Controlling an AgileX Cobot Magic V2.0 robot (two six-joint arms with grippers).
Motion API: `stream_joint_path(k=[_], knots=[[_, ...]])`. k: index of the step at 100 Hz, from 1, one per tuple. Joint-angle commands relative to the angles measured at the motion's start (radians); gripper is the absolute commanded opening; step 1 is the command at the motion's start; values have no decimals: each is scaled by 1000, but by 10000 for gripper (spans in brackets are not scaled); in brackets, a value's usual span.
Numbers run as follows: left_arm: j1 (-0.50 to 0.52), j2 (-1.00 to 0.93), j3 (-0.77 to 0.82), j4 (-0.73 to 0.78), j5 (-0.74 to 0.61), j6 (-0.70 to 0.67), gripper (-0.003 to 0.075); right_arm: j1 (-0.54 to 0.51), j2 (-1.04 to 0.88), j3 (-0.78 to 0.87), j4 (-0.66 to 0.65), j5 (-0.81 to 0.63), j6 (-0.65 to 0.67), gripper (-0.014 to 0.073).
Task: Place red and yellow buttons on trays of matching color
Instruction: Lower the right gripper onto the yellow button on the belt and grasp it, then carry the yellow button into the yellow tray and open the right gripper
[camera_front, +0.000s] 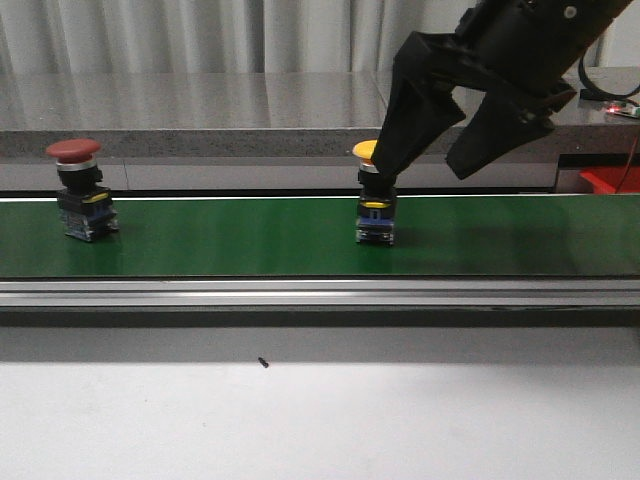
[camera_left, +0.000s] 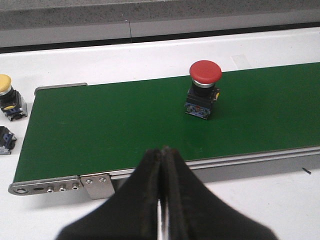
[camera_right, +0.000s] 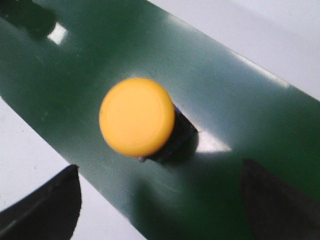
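The right gripper (camera_front: 425, 165) is held with jaws spread above the yellow button (camera_front: 375, 203) on the belt (camera_front: 240, 240); the left gripper's (camera_left: 162, 155) jaws are pressed together, holding nothing.

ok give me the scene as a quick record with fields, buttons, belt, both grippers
surface: green conveyor belt
red button: upright on the belt, toward the robot's left, untouched
yellow button: upright mid-belt, under the right gripper
right gripper: open, fingers spread above the yellow button, not gripping it
left gripper: shut, empty, short of the belt edge
spare yellow button: off the belt end, on the white table
trays: a red one partly in view, behind the belt
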Motion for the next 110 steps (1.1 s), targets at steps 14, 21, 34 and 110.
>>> stream_joint_path(k=[14, 21, 34, 110], knots=[[-10, -1, -28, -22, -72, -11, -20, 7, 17, -93, 17, -48, -12, 636], [-10, -1, -28, -22, -72, -11, -20, 7, 29, -96, 14, -72, -12, 636], [-10, -1, -28, -22, -72, -11, -20, 7, 60, -96, -10, -93, -12, 612], [-10, -1, -28, -22, -72, -11, -20, -121, -13, -185, -136, 103, 146, 190]])
